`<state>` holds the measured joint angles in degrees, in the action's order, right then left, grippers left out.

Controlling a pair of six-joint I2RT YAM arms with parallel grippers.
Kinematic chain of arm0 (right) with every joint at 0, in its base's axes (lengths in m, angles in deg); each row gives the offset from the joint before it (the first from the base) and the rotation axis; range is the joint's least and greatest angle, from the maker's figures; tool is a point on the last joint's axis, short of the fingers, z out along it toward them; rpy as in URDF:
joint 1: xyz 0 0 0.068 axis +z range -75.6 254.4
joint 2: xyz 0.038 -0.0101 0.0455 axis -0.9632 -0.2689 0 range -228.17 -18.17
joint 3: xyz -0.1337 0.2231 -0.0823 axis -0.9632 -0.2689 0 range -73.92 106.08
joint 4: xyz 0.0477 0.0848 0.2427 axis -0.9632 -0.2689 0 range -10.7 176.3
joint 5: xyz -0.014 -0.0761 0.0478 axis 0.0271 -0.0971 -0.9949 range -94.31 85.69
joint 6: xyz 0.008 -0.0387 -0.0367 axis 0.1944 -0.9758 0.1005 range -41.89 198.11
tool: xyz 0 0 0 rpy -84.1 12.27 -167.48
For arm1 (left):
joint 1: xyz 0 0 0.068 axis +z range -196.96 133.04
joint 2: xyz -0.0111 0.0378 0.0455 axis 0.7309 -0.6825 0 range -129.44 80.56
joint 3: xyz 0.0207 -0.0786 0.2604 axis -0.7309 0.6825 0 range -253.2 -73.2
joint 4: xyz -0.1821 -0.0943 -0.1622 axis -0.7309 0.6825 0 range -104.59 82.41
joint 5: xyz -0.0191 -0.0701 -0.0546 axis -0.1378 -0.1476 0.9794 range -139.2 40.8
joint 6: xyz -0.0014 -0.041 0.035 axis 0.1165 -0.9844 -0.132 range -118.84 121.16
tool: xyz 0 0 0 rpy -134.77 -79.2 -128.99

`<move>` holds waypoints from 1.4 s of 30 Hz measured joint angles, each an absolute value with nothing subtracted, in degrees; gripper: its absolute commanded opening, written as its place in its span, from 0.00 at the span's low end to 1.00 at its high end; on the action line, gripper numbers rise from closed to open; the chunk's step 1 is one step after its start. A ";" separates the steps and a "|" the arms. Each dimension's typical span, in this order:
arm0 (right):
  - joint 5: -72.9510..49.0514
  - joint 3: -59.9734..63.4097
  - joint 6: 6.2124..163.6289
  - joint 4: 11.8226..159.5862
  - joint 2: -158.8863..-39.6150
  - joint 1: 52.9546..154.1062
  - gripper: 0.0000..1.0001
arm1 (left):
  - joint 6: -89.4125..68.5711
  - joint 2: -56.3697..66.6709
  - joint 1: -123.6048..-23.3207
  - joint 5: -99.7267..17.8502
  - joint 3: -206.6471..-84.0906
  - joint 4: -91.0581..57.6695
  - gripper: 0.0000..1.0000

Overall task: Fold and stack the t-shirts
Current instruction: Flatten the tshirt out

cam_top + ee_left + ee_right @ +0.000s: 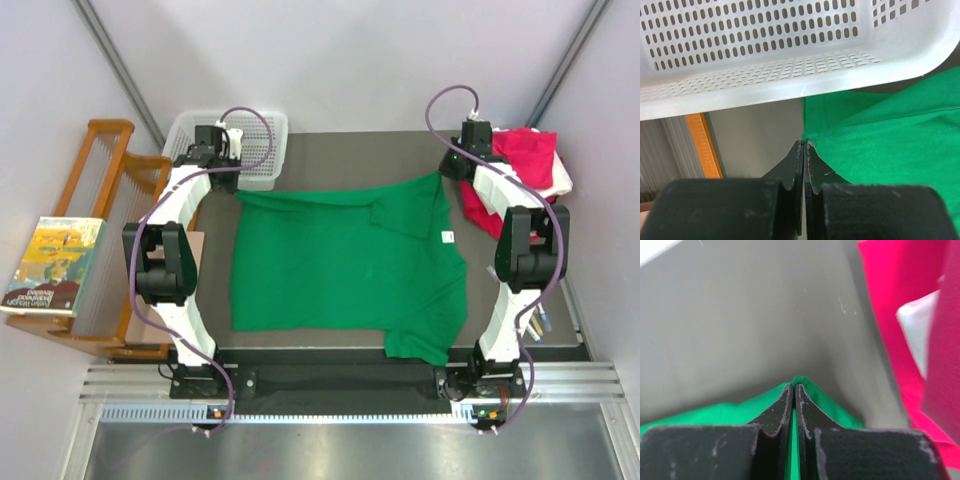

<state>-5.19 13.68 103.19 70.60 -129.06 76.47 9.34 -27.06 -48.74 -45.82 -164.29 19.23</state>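
From above, the plain bright green cotton t-shirt (340, 265) is lying spread across the middle of the dark table (340, 150), between the two arms. Each arm is reaching to a far corner, probably to pull the far edge taut or bring it over for a fold. The cloth is lying mostly flat. The far sleeve is turned in over the body, and the near one is sticking out at the near right.

At the left wrist, the left gripper (804, 145) is pinching the green corner just beside the white perforated plastic basket (765, 60).

At the right wrist, the right gripper (793, 387) is clamping a green point of fabric, while the heaped magenta-pink and white t-shirts (895, 300) are waiting close alongside.
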 measured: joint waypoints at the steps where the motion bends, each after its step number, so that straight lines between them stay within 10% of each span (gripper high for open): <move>1: -5.61 14.07 103.21 70.38 -130.13 76.47 0.00 | 9.21 -27.06 -48.83 -45.84 -164.33 19.04 0.00; 25: -6.96 3.58 104.96 71.16 -114.61 75.57 0.00 | 9.17 -25.68 -49.49 -45.76 -164.33 18.88 0.00; 38: -7.82 18.83 104.04 65.42 -136.21 73.37 0.00 | 8.75 -22.64 -49.90 -44.36 -164.09 18.93 0.00; 42: -7.84 22.64 103.89 63.19 -138.79 72.53 0.41 | 8.73 -22.29 -49.99 -44.12 -163.68 18.88 0.00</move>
<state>-7.84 22.64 103.89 63.19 -138.79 72.53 8.73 -22.29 -49.99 -44.12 -163.68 18.88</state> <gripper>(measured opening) 0.203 0.011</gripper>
